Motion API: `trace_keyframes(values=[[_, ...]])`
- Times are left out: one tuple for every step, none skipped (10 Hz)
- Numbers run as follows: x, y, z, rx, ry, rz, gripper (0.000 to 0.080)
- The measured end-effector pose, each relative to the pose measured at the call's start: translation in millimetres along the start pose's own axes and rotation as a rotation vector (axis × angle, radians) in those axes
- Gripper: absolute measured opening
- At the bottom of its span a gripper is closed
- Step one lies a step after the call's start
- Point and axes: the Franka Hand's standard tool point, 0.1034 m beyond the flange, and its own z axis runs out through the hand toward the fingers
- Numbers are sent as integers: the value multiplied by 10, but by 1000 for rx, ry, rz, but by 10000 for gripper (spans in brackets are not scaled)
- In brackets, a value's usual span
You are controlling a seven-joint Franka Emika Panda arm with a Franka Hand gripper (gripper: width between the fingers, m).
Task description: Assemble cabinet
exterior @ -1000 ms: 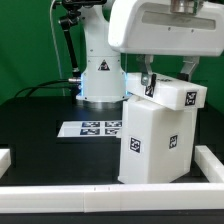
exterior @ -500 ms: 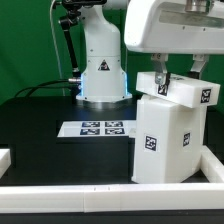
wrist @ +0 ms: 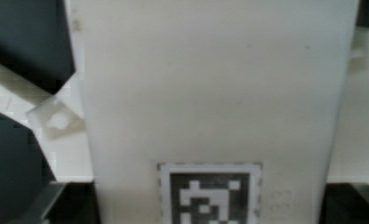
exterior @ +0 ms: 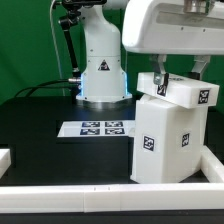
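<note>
White plastic, the cabinet [exterior: 172, 140] stood upright near the exterior view's right against the rail [exterior: 212, 165], where your gripper [exterior: 176, 78] had its fingers closed on the top block [exterior: 185, 95], seemingly to seat it squarely.

Arm reaching down from above, gripper [exterior: 176, 76] vertical, fingers [exterior: 159, 79] spread, pointing downward

A green wall [exterior: 25, 45] stood behind the scene. The tabletop [exterior: 40, 125] was black and matte. A low white rail [exterior: 70, 195] ran along its near edge, with a short white piece [exterior: 4, 157] at the exterior view's left. The marker board [exterior: 98, 129] lay flat on the tabletop. The light was even.
</note>
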Motion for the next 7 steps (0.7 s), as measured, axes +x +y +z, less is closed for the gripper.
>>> trace_keyframes(values=[[-1,2,1,0,0,54,561],[0,0,0,1,0,118,561],[3,-3,0,1,0,193,561],[12,-11,-4,0,2,253,561],[22,-21,-10,0,4,307,561],[29,-28,-14,0,5,397,561],[32,-46,-11,1,5,461,561]])
